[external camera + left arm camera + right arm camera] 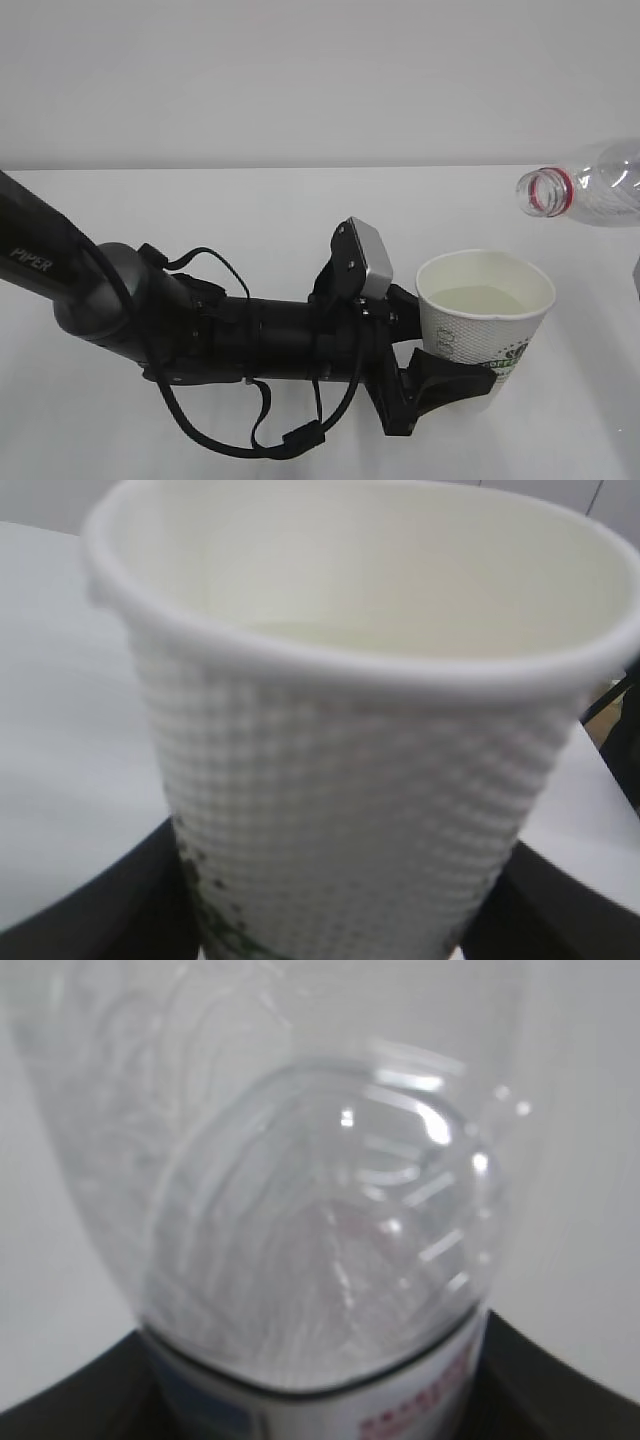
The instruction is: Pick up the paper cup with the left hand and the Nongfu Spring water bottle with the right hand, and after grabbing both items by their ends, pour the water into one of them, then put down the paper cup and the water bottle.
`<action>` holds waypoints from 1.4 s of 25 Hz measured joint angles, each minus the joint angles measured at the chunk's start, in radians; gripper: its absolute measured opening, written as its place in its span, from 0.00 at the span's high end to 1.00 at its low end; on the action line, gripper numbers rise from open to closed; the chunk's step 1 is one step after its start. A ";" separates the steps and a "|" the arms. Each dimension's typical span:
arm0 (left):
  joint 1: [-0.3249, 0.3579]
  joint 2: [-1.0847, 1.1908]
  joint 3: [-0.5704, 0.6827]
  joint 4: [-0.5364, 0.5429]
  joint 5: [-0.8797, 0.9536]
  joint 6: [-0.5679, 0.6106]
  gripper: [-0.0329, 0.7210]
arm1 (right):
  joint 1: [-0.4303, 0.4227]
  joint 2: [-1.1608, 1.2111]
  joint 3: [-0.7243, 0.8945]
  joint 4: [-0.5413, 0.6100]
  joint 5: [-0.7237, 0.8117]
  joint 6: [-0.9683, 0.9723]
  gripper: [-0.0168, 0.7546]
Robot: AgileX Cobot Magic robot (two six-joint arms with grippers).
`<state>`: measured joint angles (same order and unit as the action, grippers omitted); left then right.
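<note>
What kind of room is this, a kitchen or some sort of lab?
Most likely a robot test bench, not a kitchen. A bare white tabletop meets a blank pale wall; a black cabled robot arm marked "PIPER" holds a white paper cup, and a clear plastic bottle hangs tilted above.

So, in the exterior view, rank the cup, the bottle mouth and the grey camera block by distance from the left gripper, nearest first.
1. Cup: held in the left gripper, lower right.
2. Grey camera block: just up-left of the gripper, on the wrist.
3. Bottle mouth: top right, above the cup and apart from it.
</note>
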<state>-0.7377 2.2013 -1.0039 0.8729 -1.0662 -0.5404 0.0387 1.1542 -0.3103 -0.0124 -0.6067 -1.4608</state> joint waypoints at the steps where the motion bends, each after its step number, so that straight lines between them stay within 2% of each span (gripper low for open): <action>1: 0.000 0.000 0.000 0.000 0.000 0.000 0.30 | 0.000 0.000 0.000 0.000 0.000 0.005 0.41; 23: 0.000 0.000 0.000 -0.001 0.001 0.000 0.30 | 0.000 0.000 0.000 0.002 0.002 0.303 0.41; 35: 0.000 0.000 0.000 -0.004 0.002 0.000 0.30 | 0.000 0.000 0.000 0.048 0.006 0.348 0.41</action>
<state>-0.7377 2.2013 -1.0039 0.8692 -1.0640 -0.5404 0.0387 1.1542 -0.3103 0.0361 -0.6012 -1.1127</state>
